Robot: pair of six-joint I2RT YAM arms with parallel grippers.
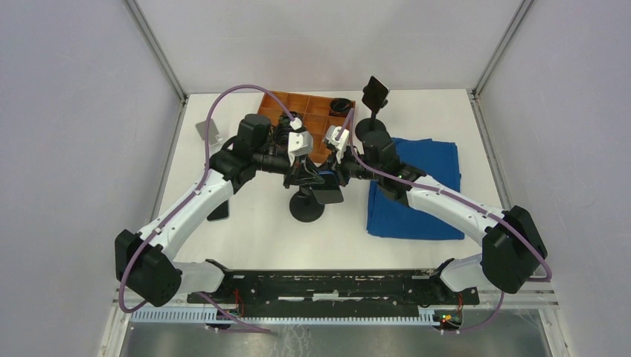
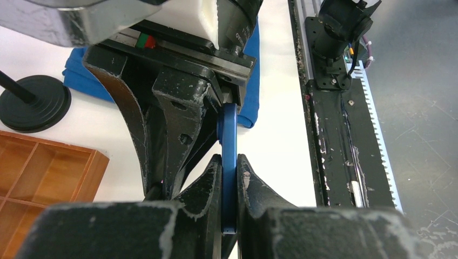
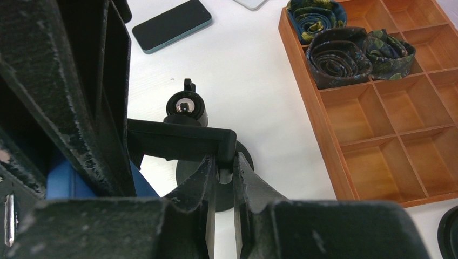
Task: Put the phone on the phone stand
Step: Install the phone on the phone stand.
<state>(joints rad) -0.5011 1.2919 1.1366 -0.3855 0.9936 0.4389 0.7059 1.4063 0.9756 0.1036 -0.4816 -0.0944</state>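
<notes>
A blue phone (image 2: 229,141) stands on edge between my left gripper's (image 2: 229,175) fingers, which are shut on it. In the top view the left gripper (image 1: 303,172) holds the phone (image 1: 324,178) just above the black phone stand (image 1: 307,206) at the table's middle. My right gripper (image 3: 224,174) is shut on the end of the stand's black clamp arm (image 3: 183,141), with the stand's ball joint (image 3: 185,106) behind it. In the top view the right gripper (image 1: 338,171) meets the left one over the stand.
An orange compartment tray (image 3: 345,124) holds rolled ties (image 3: 337,53) behind the grippers. A second black stand (image 1: 374,97) is at the back. A blue cloth (image 1: 417,186) lies to the right. Another dark phone (image 3: 172,25) lies flat on the table, under the left arm (image 1: 218,212).
</notes>
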